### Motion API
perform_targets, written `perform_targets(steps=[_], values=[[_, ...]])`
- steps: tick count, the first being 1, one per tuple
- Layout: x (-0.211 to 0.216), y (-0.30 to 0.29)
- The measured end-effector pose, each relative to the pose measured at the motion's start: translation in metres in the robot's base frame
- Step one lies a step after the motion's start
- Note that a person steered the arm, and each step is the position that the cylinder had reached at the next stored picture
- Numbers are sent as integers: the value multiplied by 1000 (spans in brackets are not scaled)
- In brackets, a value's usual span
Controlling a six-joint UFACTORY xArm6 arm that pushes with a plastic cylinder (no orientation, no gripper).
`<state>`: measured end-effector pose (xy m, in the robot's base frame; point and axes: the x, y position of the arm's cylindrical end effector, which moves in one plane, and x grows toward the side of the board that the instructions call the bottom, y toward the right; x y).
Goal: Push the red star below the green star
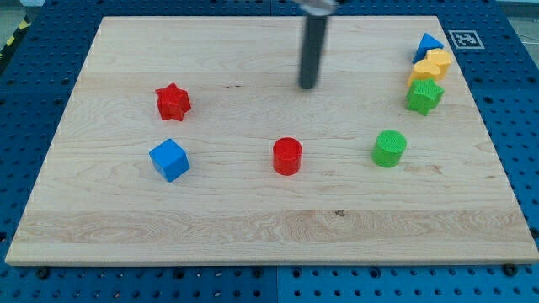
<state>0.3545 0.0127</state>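
The red star (173, 101) lies at the left of the wooden board (269, 227). The green star (424, 96) lies at the far right, at the bottom of a short stacked row of blocks. My tip (308, 87) is in the upper middle of the board, well to the right of the red star and to the left of the green star, touching no block.
A blue cube (169, 159) lies below the red star. A red cylinder (287, 156) and a green cylinder (389, 148) lie in the middle band. A yellow block (431, 66) and a blue triangle (427, 44) sit above the green star.
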Motion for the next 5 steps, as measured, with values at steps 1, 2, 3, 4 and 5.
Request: perform_targets(steps=[1, 2, 3, 4, 5], values=[[0, -119], [0, -214], [25, -247], [58, -221], [68, -140]])
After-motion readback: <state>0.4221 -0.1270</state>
